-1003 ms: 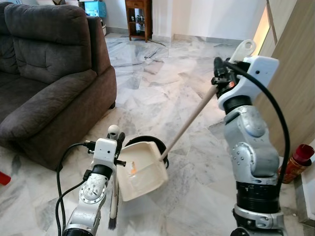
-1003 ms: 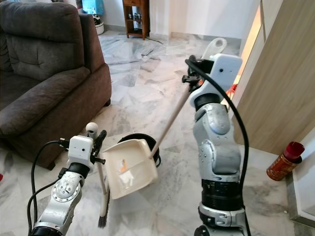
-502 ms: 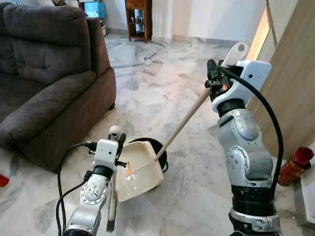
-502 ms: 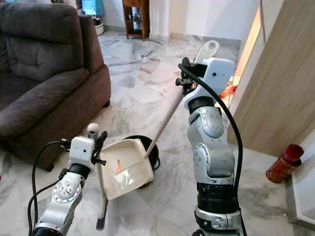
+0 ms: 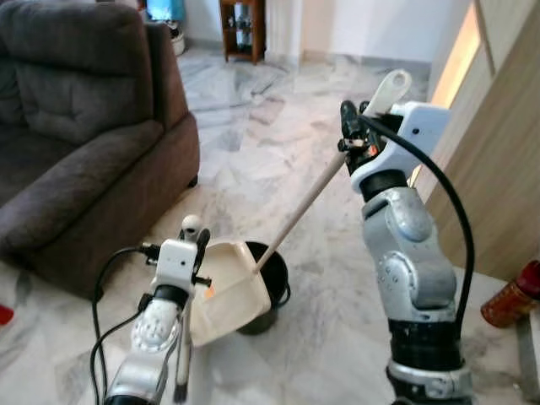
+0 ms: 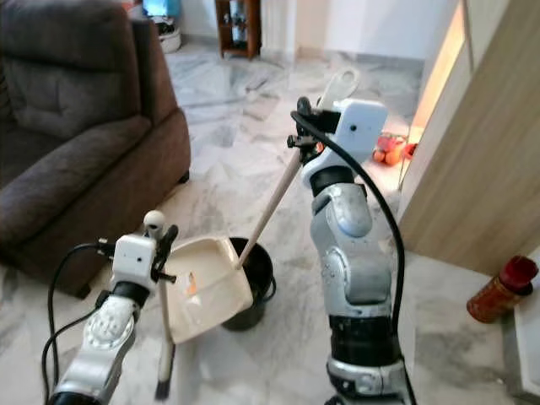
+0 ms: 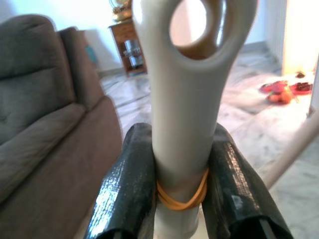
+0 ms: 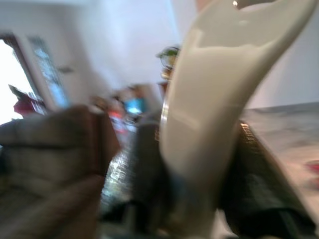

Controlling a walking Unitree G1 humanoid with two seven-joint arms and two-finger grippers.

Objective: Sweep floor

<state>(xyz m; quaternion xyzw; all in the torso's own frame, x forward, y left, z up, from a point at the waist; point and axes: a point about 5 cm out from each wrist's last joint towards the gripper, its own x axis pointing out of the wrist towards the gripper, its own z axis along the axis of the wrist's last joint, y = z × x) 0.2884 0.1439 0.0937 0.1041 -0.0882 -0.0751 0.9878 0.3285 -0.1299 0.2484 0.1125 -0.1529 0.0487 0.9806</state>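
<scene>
My left gripper is shut on a long-handled broom, low at the front left. A yellow rubber band circles the broom's grey handle between the black fingers, and its dark bristles hang toward the floor. My right gripper is raised at chest height and shut on the top of a long pale handle. This handle slants down to a cream dustpan. The dustpan is tilted against the rim of a black bin, with an orange scrap lying inside the pan.
A dark grey sofa fills the left side. A wooden panel stands on the right, with a red-capped bottle at its foot. A wooden side table is far back. Red and orange items lie on the marble floor.
The right arm has swung left and carried the dustpan partly off the black bin. The left gripper has kept its hold on the broom.
</scene>
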